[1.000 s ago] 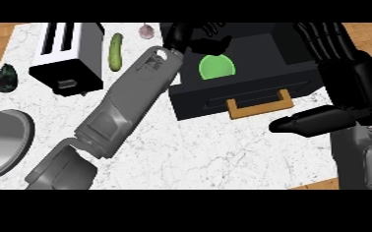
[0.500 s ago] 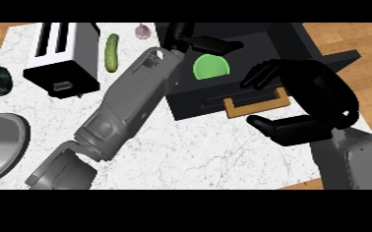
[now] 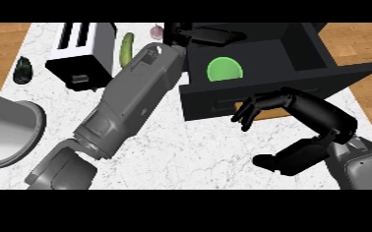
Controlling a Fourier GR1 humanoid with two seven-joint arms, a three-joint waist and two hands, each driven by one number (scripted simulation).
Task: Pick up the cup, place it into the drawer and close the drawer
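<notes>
- White marbled stone makes the counter top (image 3: 189,147), which lies under both hands and fills most of the head view.
- The black drawer (image 3: 291,54) is pulled open. Its front panel stands just beyond the right fingertips, and its back left corner is under the left fingers.
- The grey left forearm (image 3: 134,98) crosses the counter in a diagonal line, from the lower left up to the drawer.
- A toaster (image 3: 83,49), white on top and black at the front, stands to the left of the left hand, on the other side of the forearm.
- A grey rounded object (image 3: 15,128) shows only in part, at the left edge, well apart from both hands.
- The right hand (image 3: 305,113) is in front of the drawer. Its fingers (image 3: 254,109) are curled and a little apart, their tips at the drawer front, where a wooden handle shows in part behind them. They hold nothing. The thumb (image 3: 291,158) points to the left, below the fingers.
- The left hand (image 3: 207,34) is over the back left corner of the drawer. Its fingers are bent, and I cannot tell if they are apart or together.
- The green cup (image 3: 225,70) sits inside the drawer, just below the left fingers and apart from them.
- A green cucumber (image 3: 126,48) lies between the toaster and the left forearm.
- A dark eggplant (image 3: 23,70) lies left of the toaster, far from both hands.
- A small garlic bulb (image 3: 157,30) lies just left of the left hand.
</notes>
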